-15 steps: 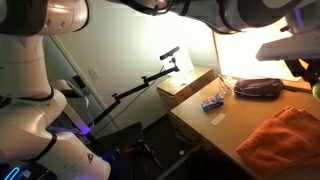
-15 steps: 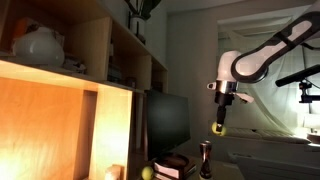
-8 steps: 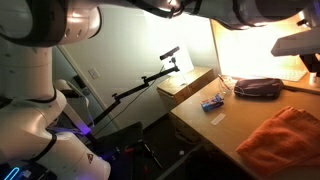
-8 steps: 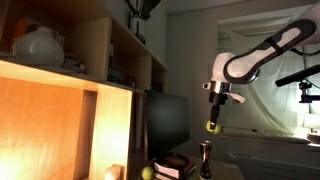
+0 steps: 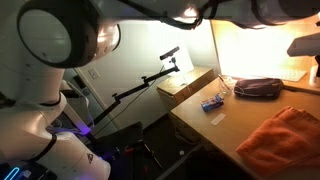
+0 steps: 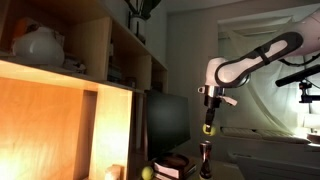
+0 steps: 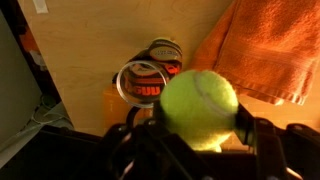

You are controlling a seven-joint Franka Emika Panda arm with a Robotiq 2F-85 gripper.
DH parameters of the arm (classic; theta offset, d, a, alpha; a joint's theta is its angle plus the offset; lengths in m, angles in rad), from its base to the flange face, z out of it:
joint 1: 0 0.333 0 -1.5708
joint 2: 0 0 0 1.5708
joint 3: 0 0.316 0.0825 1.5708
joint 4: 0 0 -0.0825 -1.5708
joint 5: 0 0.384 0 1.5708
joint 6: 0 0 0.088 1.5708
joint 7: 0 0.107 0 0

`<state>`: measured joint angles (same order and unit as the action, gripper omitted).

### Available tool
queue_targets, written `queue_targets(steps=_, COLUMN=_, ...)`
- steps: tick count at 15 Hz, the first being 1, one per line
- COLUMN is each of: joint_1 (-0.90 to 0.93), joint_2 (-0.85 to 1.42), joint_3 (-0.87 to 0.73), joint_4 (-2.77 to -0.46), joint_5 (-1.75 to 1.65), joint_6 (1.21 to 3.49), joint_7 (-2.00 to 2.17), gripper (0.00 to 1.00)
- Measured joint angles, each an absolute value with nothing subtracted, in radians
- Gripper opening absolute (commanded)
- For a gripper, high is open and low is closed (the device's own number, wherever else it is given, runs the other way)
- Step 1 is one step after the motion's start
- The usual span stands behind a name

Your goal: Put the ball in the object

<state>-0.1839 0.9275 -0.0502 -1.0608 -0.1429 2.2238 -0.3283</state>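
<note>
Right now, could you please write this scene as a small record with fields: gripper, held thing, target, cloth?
held: small fuzzy yellow-green ball
gripper: shut on the ball, above the table
target: round open-topped container on the light wooden table, ball not yet inside
cloth: orange-red towel, beside the container

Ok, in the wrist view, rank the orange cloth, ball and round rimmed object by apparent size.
Largest first: orange cloth, then ball, then round rimmed object; the ball is nearest the camera, inflating it.
</note>
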Motion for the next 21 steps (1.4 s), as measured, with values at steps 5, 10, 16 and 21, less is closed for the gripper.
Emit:
queue_targets(steps=5, joint_1=-0.19, joint_2=1.024, joint_3=-0.084, joint_4=-0.896, joint_5=-0.143, joint_6=2.137, joint_7=-0.238, gripper=0.42)
queue_targets(steps=10, joint_1=-0.199, joint_2=1.093, joint_3=-0.092, joint_4=-0.778, joint_5=-0.143, joint_6=2.077, joint_7=-0.206, gripper=0.42)
queue_targets(steps=16, joint_1=-0.206, joint_2=1.163, joint_3=-0.093, joint_4=-0.675, joint_5=-0.142, joint_6=2.047, joint_7=-0.176, gripper=0.67)
queue_targets(steps=21, joint_1=-0.209, joint_2=1.18, joint_3=-0.087, joint_4=-0.654, joint_5=-0.139, joint_6=2.044, joint_7=-0.176, gripper=0.67)
